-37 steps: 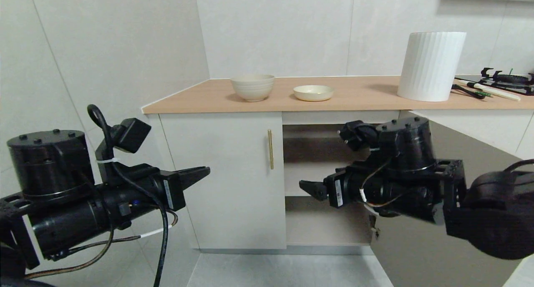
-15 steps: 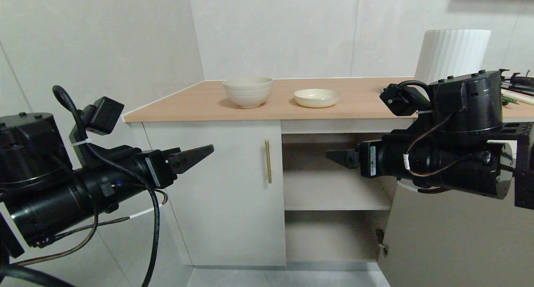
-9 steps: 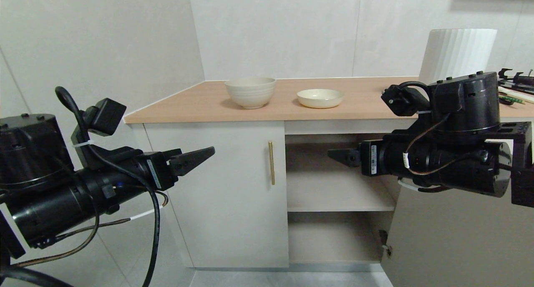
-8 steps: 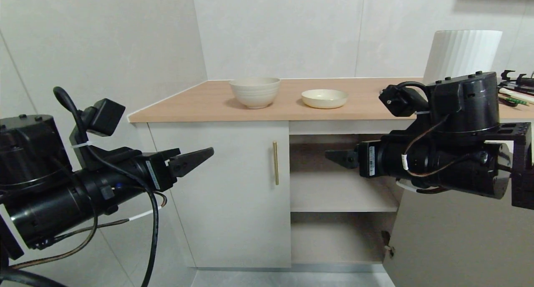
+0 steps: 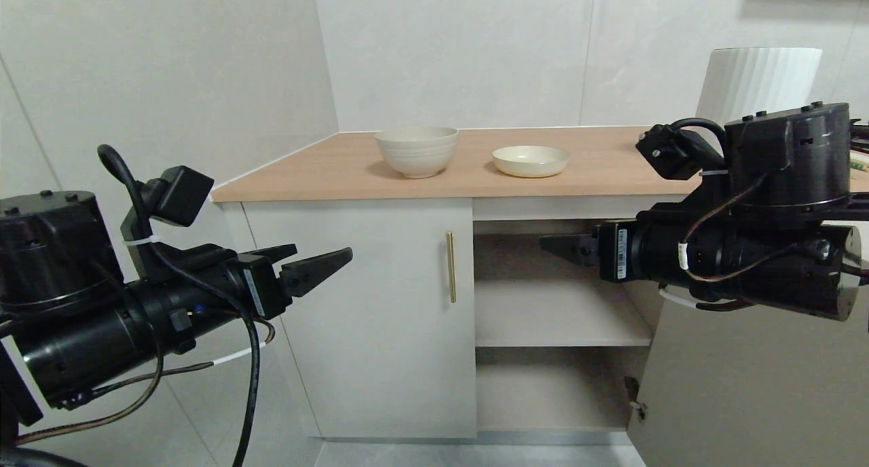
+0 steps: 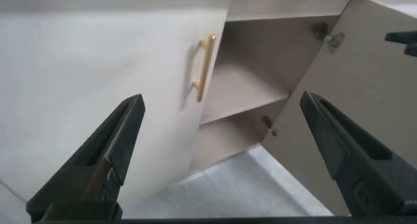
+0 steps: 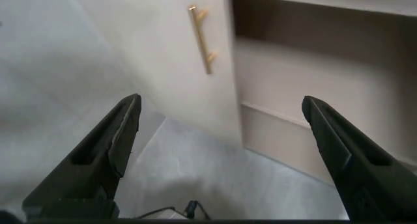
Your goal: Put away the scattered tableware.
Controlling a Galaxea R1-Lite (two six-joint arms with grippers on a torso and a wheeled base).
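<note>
**A:** How do the grippers stand?

**B:** The left gripper (image 5: 323,253) hangs in front of the cabinet's closed door (image 5: 366,304). Its fingers are spread wide and it holds nothing. The right gripper (image 5: 557,243) is level with the cabinet's open compartment (image 5: 557,314), spread just as wide and also empty.

**A:** And the tableware?

**B:** A ribbed cream bowl (image 5: 416,151) sits on the cabinet's wooden top (image 5: 326,172), above the closed door. A shallow cream dish (image 5: 531,161) sits on that top above the open half. Both are well apart from the grippers.

**A:** The surroundings?

**B:** The closed door has a gold bar handle (image 5: 450,267). The other door (image 5: 747,385) is swung open, and one shelf crosses the compartment. A tall white ribbed cylinder (image 5: 757,83) stands on the top farther right. Behind the cabinet is a wall of glossy pale tiles (image 5: 461,53), and below it a grey floor (image 5: 475,453).
</note>
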